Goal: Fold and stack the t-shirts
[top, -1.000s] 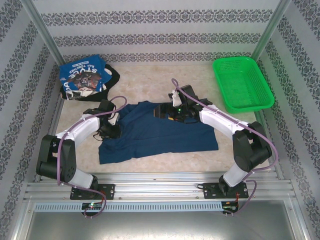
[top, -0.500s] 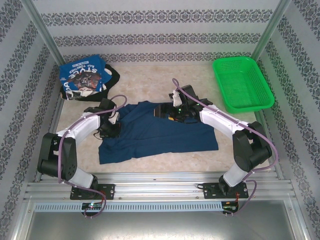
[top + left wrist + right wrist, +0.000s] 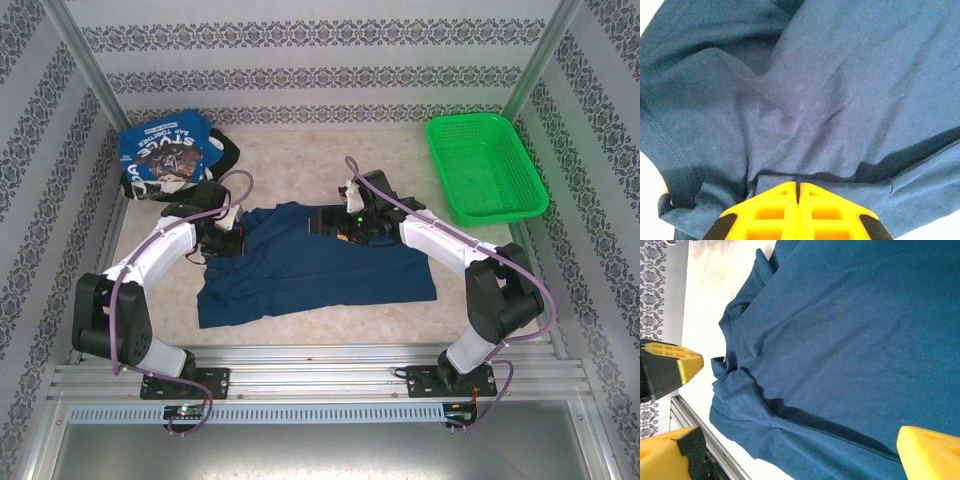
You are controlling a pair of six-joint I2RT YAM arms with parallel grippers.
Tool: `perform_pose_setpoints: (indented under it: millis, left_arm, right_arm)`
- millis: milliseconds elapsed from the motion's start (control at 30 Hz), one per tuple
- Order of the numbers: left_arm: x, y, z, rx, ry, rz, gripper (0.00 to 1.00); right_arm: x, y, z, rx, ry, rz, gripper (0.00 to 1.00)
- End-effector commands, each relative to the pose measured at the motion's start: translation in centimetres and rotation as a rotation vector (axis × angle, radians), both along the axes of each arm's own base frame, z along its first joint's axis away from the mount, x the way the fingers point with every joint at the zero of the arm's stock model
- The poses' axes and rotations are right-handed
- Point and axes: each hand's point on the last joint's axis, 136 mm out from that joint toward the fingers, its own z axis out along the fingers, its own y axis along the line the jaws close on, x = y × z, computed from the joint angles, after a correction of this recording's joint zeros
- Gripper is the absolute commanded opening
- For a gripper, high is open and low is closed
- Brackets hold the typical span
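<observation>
While the left gripper (image 3: pixel 228 240) hovers shut above the cloth at the far left side of a dark blue t-shirt (image 3: pixel 320 270), the garment lies spread across the middle of the marbled table (image 3: pixel 300 165), between the two arms. From the left wrist, the gripper's yellow fingers (image 3: pixel 830 212) meet tip to tip, with no gap between them. The shirt's fabric (image 3: pixel 840 90) puckers into creases that run toward them, and a stitched hem curls along the left edge.

The right gripper (image 3: pixel 345 228) sits over the shirt's far edge, near its middle. From the right wrist its jaws stand spread wide (image 3: pixel 801 400), one yellow pad at the left and the other at the lower right, with plain blue cloth (image 3: pixel 850 330) and the collar between them. The pads do not touch the fabric.

In the far left corner, well apart from the spread shirt, a blue t-shirt with white lettering (image 3: pixel 160 150) lies crumpled against a black t-shirt (image 3: pixel 228 152). A green basket (image 3: pixel 485 170) sits at the far right of the table.
</observation>
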Motion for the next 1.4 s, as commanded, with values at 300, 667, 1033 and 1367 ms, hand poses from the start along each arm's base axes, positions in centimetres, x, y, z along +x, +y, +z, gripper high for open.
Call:
perform_pose_setpoints:
  millis: [300, 667, 1033, 1367]
  left_arm:
    - [-2.3, 2.1, -5.3, 0.096, 0.206, 0.111, 0.38]
    - [-3.2, 3.1, -7.1, 0.147, 0.248, 0.138, 0.43]
    - [-4.1, 2.2, -7.2, 0.105, 0.251, 0.125, 0.37]
    - [-4.2, 1.0, -6.5, 0.06, 0.239, 0.099, 0.31]
  right_arm:
    - [0.0, -1.1, 0.4, 0.01, -0.005, -0.005, 0.98]
    - [-0.3, -1.1, 0.2, 0.016, 0.002, 0.01, 0.98]
    - [0.0, -0.9, 0.1, 0.027, 0.006, 0.011, 0.98]
    - [0.3, -1.1, -0.2, 0.026, 0.014, 0.004, 0.98]
